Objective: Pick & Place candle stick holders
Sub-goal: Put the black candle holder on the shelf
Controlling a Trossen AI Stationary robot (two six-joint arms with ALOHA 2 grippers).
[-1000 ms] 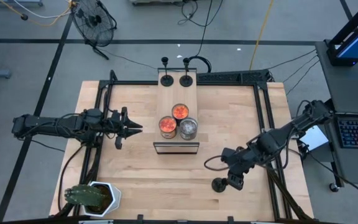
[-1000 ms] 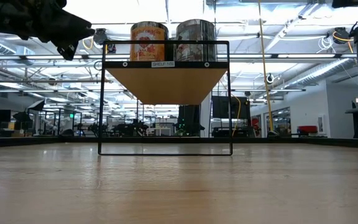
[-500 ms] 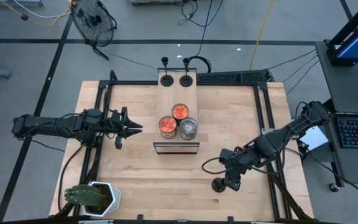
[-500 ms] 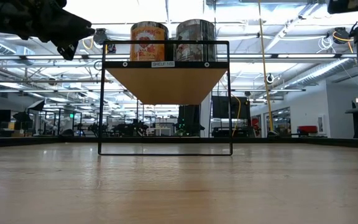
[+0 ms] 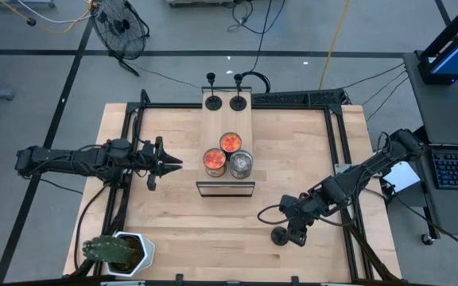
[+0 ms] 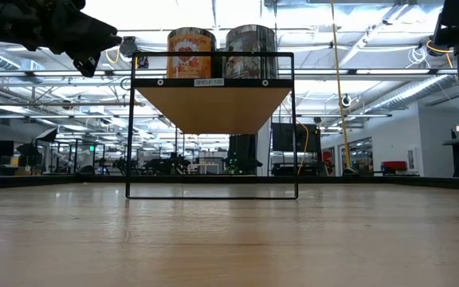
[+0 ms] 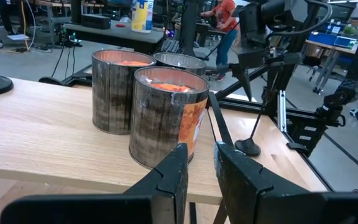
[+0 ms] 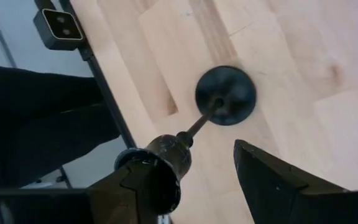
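The table [image 5: 181, 214] carries a shelf [image 5: 226, 119] at its middle, and all else is placed from that shelf. On its far end stand two holders [image 5: 211, 102], side by side; on its near end sit three jars [image 5: 230, 143]. The left end effector [image 5: 172, 164] hangs left of the shelf, fingers nearly together and empty. The right end effector [image 5: 293, 233] is near-right of the shelf, fingers parted at the cup of a third holder [image 5: 280, 236] standing on the table.
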